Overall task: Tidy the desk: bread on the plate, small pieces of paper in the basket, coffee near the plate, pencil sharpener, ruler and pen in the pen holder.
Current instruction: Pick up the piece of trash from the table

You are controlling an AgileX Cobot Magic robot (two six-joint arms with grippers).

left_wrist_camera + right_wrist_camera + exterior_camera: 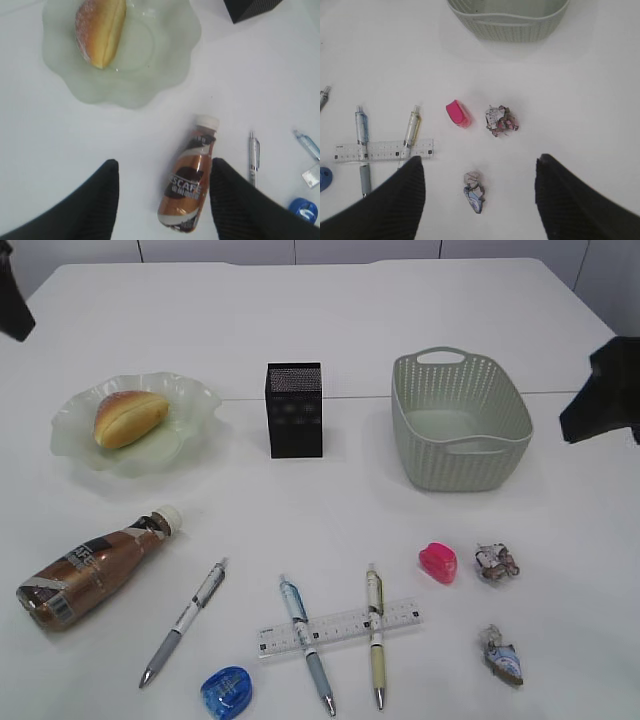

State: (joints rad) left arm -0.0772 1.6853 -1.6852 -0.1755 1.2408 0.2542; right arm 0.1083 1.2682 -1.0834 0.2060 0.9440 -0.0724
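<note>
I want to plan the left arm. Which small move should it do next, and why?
Probably lower the left gripper around the coffee. Its open jaws stand on both sides of the bottle, which lies on its side apart from the plate. The bread is already on the plate.

Both grippers are showing broad, matte black fingers (pixel 85 205) with finely ribbed inner faces, tapering to rounded tips (pixel 555 200).

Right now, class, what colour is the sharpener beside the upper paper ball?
Bright pink sharpener; the right wrist view shows it best.
</note>
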